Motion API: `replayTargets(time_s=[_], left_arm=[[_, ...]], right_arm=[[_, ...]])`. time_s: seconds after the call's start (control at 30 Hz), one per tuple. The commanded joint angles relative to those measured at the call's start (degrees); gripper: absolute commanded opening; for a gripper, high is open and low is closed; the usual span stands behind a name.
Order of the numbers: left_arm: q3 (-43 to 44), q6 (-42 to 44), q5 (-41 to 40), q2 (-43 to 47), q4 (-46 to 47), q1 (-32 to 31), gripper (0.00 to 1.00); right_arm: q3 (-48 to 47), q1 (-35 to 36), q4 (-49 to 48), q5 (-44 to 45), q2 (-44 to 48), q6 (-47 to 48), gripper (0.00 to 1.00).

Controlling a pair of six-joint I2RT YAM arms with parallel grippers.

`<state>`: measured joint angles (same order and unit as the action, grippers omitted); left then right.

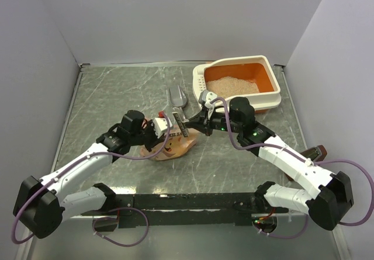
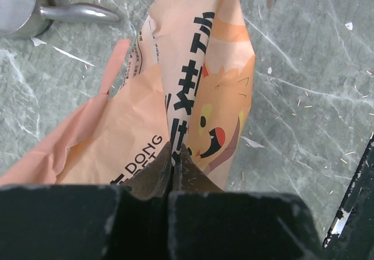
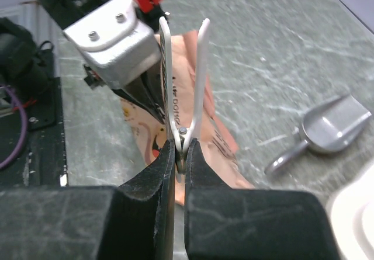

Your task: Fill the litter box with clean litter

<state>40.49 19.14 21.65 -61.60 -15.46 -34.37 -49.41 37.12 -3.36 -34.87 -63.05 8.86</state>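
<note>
Left claw (image 2: 175, 150) pinching bag (image 2: 198, 49); right claw (image 3: 180, 146) clamping white clip (image 3: 166, 67)

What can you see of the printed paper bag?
The bag is tan-orange paper, creased, printed with black characters and a cartoon cat face. It sits on the grey table, near the scoop. The left end effector is shut on a fold of it. Whether the white clip in the right end effector touches it is unclear.
</note>
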Motion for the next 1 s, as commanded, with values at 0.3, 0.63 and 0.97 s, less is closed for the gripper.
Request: replayTargets(time_s=[0.3, 0.63, 0.97], left_arm=[[-0.2, -0.9, 3.2, 2.7, 0.4, 0.1, 0.01], [0.0, -1.0, 3.8, 1.8, 0.2, 0.1, 0.01], [0.1, -1.3, 3.8, 1.4, 0.3, 0.1, 0.01]], right_arm=[[-1.0, -0.7, -5.6, -7.8, -3.3, 5.2, 0.0], [0.7, -0.7, -12.2, -11.3, -4.5, 10.2, 0.0], [-0.2, -0.7, -9.5, -13.7, -6.0, 12.8, 0.0]])
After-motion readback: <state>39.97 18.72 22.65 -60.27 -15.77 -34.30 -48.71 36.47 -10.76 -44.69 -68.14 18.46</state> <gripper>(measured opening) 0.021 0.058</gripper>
